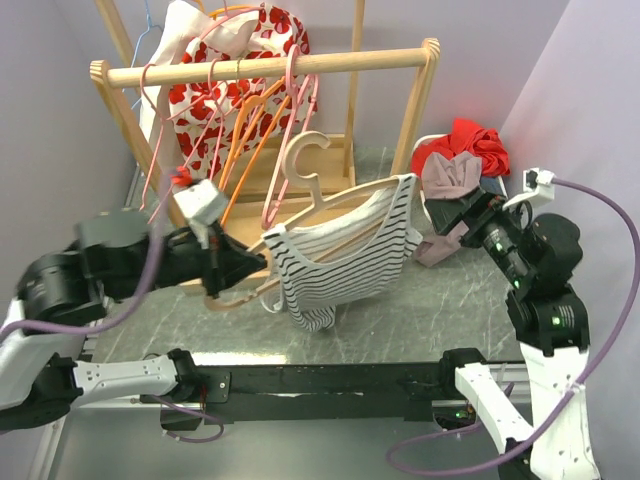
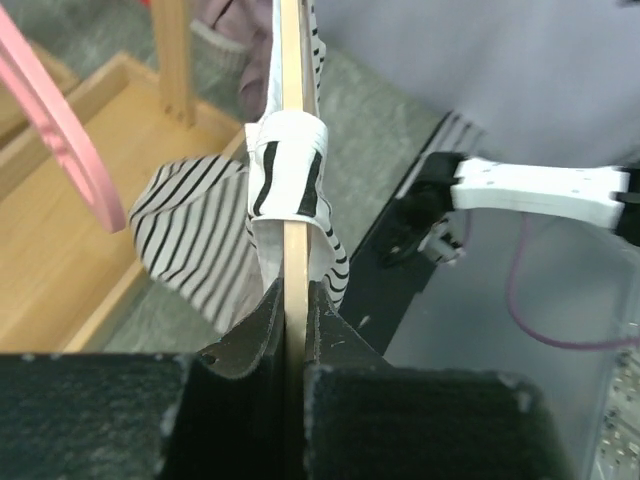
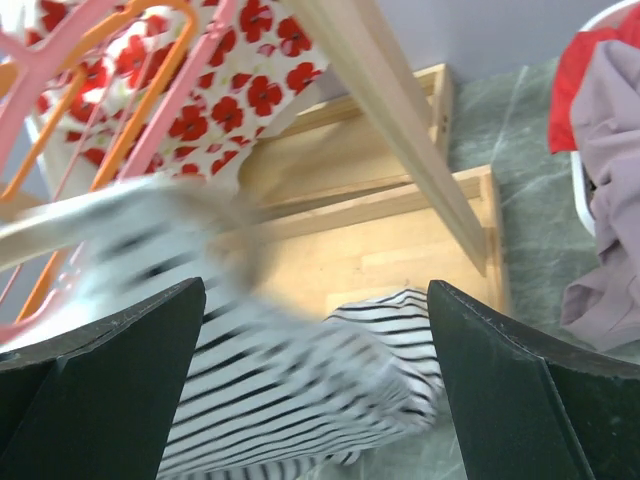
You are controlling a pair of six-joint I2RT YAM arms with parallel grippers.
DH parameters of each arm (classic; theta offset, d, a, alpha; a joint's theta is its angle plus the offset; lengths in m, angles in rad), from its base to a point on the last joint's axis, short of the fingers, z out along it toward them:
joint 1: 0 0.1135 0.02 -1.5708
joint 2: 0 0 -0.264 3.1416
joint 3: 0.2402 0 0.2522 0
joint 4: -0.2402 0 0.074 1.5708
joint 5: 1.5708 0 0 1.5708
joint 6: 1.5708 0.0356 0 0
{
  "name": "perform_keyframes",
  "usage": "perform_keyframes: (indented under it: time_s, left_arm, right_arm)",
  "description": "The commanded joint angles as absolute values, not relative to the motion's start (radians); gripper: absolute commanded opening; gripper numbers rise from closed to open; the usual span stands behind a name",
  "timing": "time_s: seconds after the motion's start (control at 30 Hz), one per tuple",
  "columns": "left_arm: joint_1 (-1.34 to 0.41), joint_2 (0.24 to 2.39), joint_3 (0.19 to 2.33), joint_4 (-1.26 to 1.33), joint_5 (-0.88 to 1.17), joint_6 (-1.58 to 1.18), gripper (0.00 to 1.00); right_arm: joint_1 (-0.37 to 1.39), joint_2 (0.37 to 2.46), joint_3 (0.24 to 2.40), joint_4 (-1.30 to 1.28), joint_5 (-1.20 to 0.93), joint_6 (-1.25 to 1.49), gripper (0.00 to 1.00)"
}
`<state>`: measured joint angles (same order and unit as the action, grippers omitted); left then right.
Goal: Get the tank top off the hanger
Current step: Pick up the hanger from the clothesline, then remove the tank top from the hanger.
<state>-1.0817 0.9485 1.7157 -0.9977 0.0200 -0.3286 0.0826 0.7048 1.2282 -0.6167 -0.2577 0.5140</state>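
A grey-green marbled table [image 1: 450, 300] carries a wooden clothes rack [image 1: 270, 66] standing at its far left. By the right wall, a heap of red and mauve clothes [image 1: 462, 160] sits in a white container [image 3: 578, 190].

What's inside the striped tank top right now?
A pale hanger, one end pinched by the left gripper. The tank top covers its far end.

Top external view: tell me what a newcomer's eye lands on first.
The black-and-white striped tank top at centre, draped on a pale wooden hanger, draws the eye first. The left gripper is clamped on the hanger's end, while the right gripper stands wide open to the right of the top. Behind them, a red-flowered garment hangs on the wooden rack.
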Motion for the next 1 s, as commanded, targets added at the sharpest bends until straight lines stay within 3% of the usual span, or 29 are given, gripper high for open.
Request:
perform_keyframes:
  time_s: [0.0, 0.33, 0.5, 0.87, 0.93, 0.97]
  left_arm:
    - [-1.081, 1.012, 1.661, -0.928, -0.1, -0.347, 0.01]
    - [-1.083, 1.066, 1.666, -0.854, -0.077, -0.316, 0.01]
    - [-1.083, 1.091, 1.69, -0.858, -0.041, -0.301, 0.01]
    - [-1.081, 1.115, 1.7, -0.828, -0.009, -0.321, 0.01]
    - [-1.083, 1.114, 1.703, -0.821, 0.009, -0.322, 0.01]
    - [-1.083, 1.115, 1.707, -0.827, 0.006, -0.321, 0.01]
  right_arm:
    - [0.091, 0.664, 1.258, -0.656, -0.34, 0.485, 1.0]
    - [0.098, 0.718, 1.181, -0.632, -0.367, 0.476, 0.99]
    - [0.124, 0.756, 1.138, -0.598, -0.341, 0.486, 0.91]
    - [0.21, 0.906, 1.163, -0.476, -0.247, 0.5, 0.88]
    - [0.21, 0.933, 1.164, -0.474, -0.226, 0.502, 0.55]
    - [0.213, 0.934, 1.164, -0.469, -0.207, 0.496, 0.46]
